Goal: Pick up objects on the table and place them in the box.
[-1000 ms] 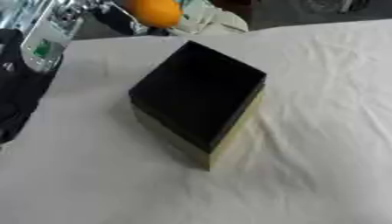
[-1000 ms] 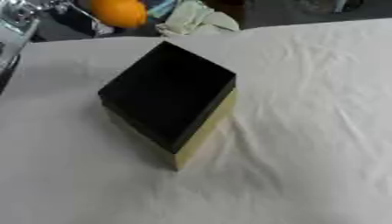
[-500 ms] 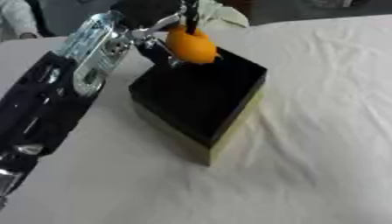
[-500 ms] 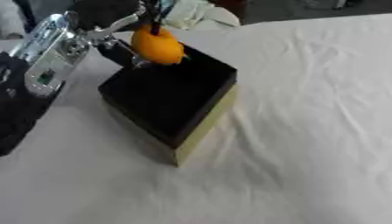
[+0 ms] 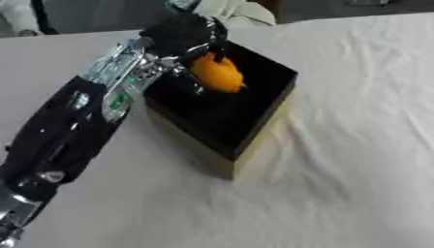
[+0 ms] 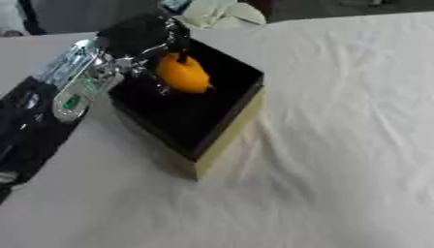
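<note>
Wrinkled white cloth covering the bench lies soft and creased beneath the square black box with pale cream outer walls, so a nudge from the arm could slide or tip it. Just above the box's dark interior, the black-and-silver left hand grips the smooth, rounded orange fruit in curled fingers. Released too near the far rim beyond the hand, the fruit may bounce or roll out.

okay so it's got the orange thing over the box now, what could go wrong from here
1. The orange object hangs near the middle of the box, slightly toward the far corner; released there, it might clip the rim and roll onto the white cloth.
2. The left hand and forearm sit close over that rim, so pulling back could nudge the box.
</note>
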Robot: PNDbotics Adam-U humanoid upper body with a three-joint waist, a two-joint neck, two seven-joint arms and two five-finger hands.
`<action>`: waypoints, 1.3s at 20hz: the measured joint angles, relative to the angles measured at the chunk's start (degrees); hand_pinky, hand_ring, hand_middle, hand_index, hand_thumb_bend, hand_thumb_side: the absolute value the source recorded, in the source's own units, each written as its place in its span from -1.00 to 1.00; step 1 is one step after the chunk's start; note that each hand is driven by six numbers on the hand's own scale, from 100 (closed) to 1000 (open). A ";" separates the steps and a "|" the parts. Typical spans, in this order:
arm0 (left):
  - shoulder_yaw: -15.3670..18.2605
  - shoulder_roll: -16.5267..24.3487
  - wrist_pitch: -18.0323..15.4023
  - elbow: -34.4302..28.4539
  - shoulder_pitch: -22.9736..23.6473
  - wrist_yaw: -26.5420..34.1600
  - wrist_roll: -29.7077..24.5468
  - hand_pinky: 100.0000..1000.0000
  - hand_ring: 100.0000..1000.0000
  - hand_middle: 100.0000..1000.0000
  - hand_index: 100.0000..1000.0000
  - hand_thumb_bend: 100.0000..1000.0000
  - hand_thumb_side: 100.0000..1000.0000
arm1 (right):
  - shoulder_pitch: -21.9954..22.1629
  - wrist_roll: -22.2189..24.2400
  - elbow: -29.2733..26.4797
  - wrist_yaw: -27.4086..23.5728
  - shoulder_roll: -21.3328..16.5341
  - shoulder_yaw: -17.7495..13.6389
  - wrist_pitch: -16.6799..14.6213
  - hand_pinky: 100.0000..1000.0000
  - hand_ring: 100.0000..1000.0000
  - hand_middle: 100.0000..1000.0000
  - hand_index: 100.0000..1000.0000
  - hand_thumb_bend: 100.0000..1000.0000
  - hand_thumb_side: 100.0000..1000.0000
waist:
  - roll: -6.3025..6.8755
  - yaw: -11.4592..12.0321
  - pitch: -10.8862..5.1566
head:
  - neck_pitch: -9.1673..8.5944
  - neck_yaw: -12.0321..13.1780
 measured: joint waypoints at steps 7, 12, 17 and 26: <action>-0.37 -0.45 -2.25 -0.05 0.50 -2.09 -2.12 -0.06 0.18 0.46 0.62 0.33 -1.00 | 0.09 -0.01 0.00 0.00 0.34 0.00 0.01 0.50 0.44 0.32 0.67 -0.60 1.00 | 0.02 -0.16 0.00 | -0.02 -0.04; -0.29 -0.45 -2.82 -1.17 0.68 -4.56 -3.37 0.07 0.38 0.64 0.86 0.45 -1.00 | 0.18 -0.01 0.00 -0.01 0.35 0.00 0.01 0.50 0.44 0.32 0.67 -0.60 1.00 | 0.02 -0.08 0.00 | -0.07 -0.10; 0.64 -0.41 -2.35 -2.73 1.10 -4.89 -3.25 0.04 0.34 0.61 0.79 0.36 -1.00 | 0.32 -0.02 0.00 -0.01 0.35 0.00 0.02 0.50 0.44 0.32 0.67 -0.60 1.00 | 0.02 0.15 0.00 | -0.31 -0.13; 6.29 2.45 4.54 -10.00 2.62 6.04 3.50 -0.02 0.27 0.54 0.51 -0.44 -0.52 | 0.38 -0.27 0.00 -0.01 0.35 -0.20 -0.16 0.50 0.45 0.32 0.67 -0.60 1.00 | 0.00 0.52 -0.20 | -0.61 -0.86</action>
